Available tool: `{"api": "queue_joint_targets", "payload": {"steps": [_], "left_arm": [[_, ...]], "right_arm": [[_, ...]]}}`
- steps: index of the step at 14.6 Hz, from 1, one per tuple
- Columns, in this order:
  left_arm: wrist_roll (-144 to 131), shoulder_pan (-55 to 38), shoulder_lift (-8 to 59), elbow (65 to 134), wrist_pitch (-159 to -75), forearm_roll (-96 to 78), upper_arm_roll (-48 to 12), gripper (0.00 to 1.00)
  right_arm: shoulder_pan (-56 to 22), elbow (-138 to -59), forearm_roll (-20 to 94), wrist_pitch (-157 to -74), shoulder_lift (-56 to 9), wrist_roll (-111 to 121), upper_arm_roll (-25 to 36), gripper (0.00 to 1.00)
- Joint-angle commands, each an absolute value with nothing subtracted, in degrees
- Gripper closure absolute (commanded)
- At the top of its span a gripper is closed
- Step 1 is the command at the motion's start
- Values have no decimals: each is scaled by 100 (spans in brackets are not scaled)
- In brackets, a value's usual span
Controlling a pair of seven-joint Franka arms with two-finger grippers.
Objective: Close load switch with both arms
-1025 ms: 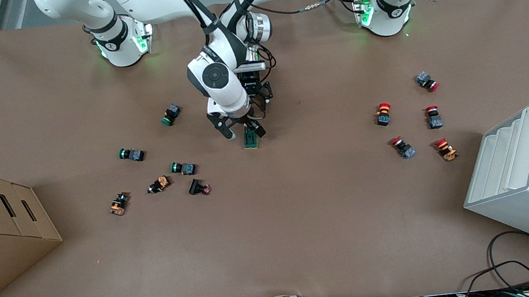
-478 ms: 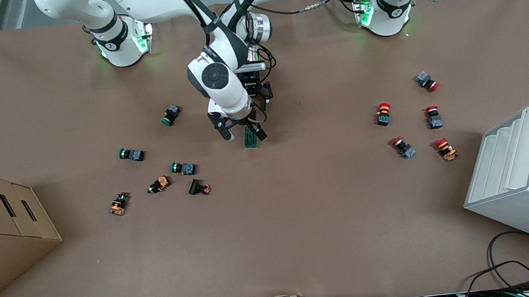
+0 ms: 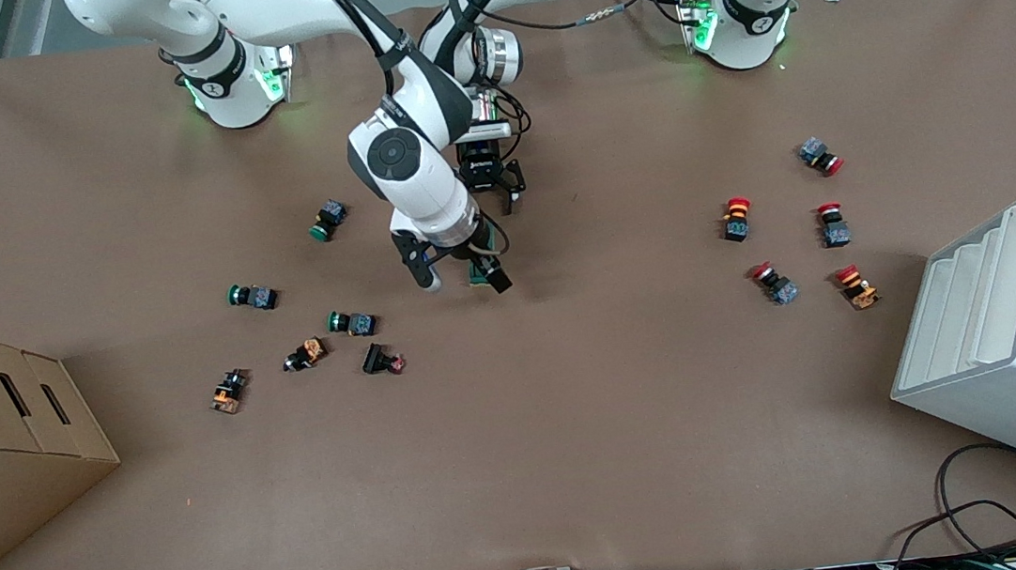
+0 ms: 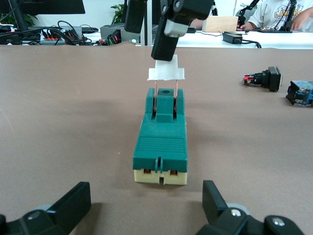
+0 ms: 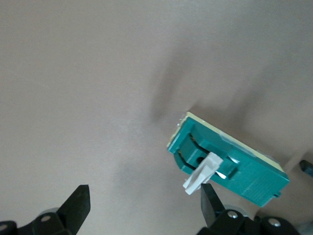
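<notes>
The load switch [image 4: 161,143] lies on the table [image 3: 578,410] near its middle, between the two arms' ends, its white lever [image 4: 167,74] raised and not yet pushed down. The right gripper [image 3: 458,275] is over the switch, fingers spread, one fingertip touching the lever. The left gripper [image 4: 142,205] sits low just beside the switch's end, fingers open, gripping nothing. Closing the lever seems barely begun.

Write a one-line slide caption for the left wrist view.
Left hand, open, faces the green load switch on the table while the right hand's finger touches its raised white lever.
</notes>
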State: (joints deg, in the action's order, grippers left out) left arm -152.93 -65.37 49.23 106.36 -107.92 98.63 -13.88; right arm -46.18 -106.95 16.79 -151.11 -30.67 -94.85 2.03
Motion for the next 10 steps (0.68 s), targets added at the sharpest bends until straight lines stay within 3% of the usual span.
{"api": "queue_joint_targets", "payload": {"steps": [1, 6, 10], "left_arm": [[-15363, -6495, 5203, 10459, -10811, 9923, -1327, 0], [-15363, -6495, 5229, 10459, -10811, 9923, -1318, 0], [-15372, -6495, 5273, 10450, -10811, 9923, -1275, 0]], "right_arm": [[-4623, -10433, 1723, -15144, -3401, -9475, 176, 0], [-4483, -10380, 1652, -15135, -3463, -9404, 185, 0], [-4438, -9994, 1564, -15144, -3919, -9439, 193, 0]]}}
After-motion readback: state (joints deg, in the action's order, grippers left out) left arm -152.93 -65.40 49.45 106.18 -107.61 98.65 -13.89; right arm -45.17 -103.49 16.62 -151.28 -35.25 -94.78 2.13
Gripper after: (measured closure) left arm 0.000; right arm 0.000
